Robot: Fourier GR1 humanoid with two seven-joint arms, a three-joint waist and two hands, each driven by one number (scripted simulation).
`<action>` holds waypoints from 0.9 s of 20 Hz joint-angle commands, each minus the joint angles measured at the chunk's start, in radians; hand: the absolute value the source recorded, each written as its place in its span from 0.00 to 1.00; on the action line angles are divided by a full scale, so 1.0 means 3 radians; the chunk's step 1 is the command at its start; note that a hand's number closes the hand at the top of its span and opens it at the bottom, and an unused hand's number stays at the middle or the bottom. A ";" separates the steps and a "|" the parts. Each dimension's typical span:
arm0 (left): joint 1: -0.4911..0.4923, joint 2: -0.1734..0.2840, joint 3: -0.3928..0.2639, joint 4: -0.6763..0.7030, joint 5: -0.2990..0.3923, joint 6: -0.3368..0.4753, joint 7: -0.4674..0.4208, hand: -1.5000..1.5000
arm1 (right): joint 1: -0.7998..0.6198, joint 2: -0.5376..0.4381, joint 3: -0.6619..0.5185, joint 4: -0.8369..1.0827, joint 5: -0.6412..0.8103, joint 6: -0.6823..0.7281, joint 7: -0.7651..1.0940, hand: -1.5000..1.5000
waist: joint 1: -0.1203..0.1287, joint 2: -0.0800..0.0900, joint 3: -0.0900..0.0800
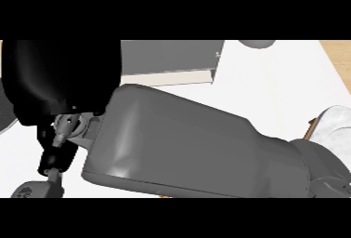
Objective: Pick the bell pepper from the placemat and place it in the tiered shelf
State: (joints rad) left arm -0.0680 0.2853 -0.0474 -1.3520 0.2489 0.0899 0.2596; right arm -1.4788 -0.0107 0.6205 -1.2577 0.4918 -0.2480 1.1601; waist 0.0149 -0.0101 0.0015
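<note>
The big smooth grey forearm (pixel 198 144) fills most of the head view, probably swung across the white counter (pixel 274 79) toward the grey tiered shelf (pixel 171 60) at the far edge. The glossy black hand (pixel 58 79) sits at the left; can't tell if it's clenched or holding anything. The bell pepper isn't visible, likely hidden.

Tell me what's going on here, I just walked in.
A grey forearm is raised close to the camera and blocks most of the view. A black hand shows at the upper left, and which hand it is and whether its fingers hold anything cannot be told. Behind it lie the white counter and a grey shelf at the top. No bell pepper or placemat is visible right now.
</note>
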 commanded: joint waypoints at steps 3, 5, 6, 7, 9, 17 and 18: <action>0.0004 0.0018 0.0053 0.0158 0.0025 -0.0089 -0.0025 0.50 | -0.0535 -0.0037 -0.0599 0.0489 -0.0001 0.0190 0.0368 1.00 | -0.0017 0.0026 -0.0011; 0.0058 0.0036 0.0076 0.0188 0.0032 -0.0130 -0.0055 0.50 | -0.0519 -0.0116 -0.0712 0.0556 0.0021 0.0163 0.0217 1.00 | -0.0024 0.0028 -0.0009; 0.0139 -0.0044 0.0042 0.0123 -0.0011 -0.0078 -0.0186 0.50 | -0.0567 -0.0271 -0.0850 0.0695 -0.0032 0.0210 -0.0002 1.00 | -0.0003 0.0033 -0.0009; 0.0015 -0.0076 0.0018 0.0158 -0.0021 -0.0033 -0.0064 0.50 | -0.0751 -0.0210 -0.0920 0.0928 -0.0031 0.0217 -0.0047 1.00 | 0.0009 0.0042 -0.0011; -0.0049 0.0077 0.0112 0.0122 0.0049 -0.0129 0.0089 0.50 | -0.0704 -0.0230 -0.0959 0.1036 -0.0021 0.0242 -0.0142 1.00 | -0.0001 0.0039 -0.0009; -0.0031 -0.0014 0.0075 0.0099 -0.0006 -0.0117 0.0034 0.50 | -0.0964 -0.0317 -0.1296 0.1892 -0.0167 0.0449 -0.0859 1.00 | 0.0055 0.0065 -0.0013; -0.0005 -0.0154 -0.0009 0.0056 -0.0105 0.0036 -0.0006 0.50 | -0.0901 -0.0310 -0.1278 0.1918 -0.0162 0.0494 -0.0925 1.00 | 0.0039 0.0059 -0.0011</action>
State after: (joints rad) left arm -0.0692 0.2672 -0.0357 -1.3569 0.2337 0.0780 0.2440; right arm -1.7275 -0.1040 0.2675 -0.7789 0.4582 -0.1527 0.9429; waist 0.0251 0.0032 0.0022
